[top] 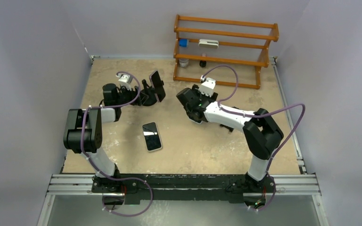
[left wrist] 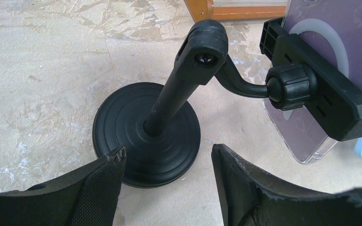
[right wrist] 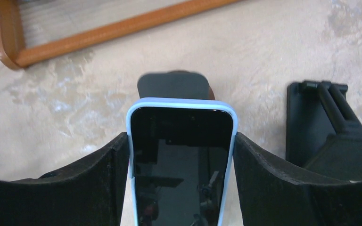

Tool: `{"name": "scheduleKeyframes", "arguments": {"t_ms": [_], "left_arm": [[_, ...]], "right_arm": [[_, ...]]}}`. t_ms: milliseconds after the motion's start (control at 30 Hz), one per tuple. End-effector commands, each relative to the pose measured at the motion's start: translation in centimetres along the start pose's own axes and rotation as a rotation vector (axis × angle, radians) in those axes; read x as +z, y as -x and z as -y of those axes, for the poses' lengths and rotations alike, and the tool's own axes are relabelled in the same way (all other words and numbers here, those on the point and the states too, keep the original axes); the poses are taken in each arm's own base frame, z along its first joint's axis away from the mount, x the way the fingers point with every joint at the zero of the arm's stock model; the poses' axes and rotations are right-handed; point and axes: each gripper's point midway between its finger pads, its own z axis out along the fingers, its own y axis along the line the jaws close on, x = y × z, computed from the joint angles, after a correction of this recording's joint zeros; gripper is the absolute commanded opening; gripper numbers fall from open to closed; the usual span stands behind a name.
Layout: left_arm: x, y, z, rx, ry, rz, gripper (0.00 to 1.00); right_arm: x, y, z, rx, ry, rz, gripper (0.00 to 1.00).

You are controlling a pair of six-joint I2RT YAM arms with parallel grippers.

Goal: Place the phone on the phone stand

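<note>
A black phone stand (left wrist: 147,134) with a round base and a pole stands at the back left (top: 147,98). Its clamp (left wrist: 320,89) holds a phone in a clear case (left wrist: 330,33). My left gripper (left wrist: 167,155) is open, its fingertips at the near edge of the base (top: 139,96). My right gripper (right wrist: 181,139) is shut on the sides of a phone in a light blue case (right wrist: 181,160), held just above the table near the middle (top: 191,101). Another phone (top: 152,136) with a dark screen lies flat on the table in front.
A wooden rack (top: 224,49) with small items stands at the back right; its rail shows in the right wrist view (right wrist: 99,33). A second black stand part (right wrist: 318,125) lies to the right of the held phone. Grey walls enclose the table.
</note>
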Motion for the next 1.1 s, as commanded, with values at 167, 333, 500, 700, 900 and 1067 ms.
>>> {"name": "scheduleKeyframes", "arguments": {"t_ms": [167,333,500,700,900,1067], "left_arm": [[0.3,2.2,0.1,0.023,-0.022,0.053,0.65],[0.4,2.1,0.1,0.021,-0.023,0.05,0.65],[0.5,2.1,0.1,0.02,-0.023,0.05,0.65],[0.4,2.0,0.1,0.018,-0.025,0.047,0.66],[0.4,2.0,0.1,0.021,-0.027,0.046,0.66],[0.4,2.0,0.1,0.019,-0.027,0.047,0.66]], "right_arm": [[1.7,8.2,-1.2,0.109,0.01,0.198,0.32],[2.4,10.9,-1.1,0.095,-0.006,0.279,0.33],[2.9,12.2,-0.8,0.089,-0.024,0.348,0.33],[3.5,12.4,-0.8,0.072,-0.045,0.387,0.33],[3.6,12.4,-0.6,0.05,-0.055,0.416,0.33],[3.9,11.9,-0.4,0.038,-0.064,0.426,0.33]]}}
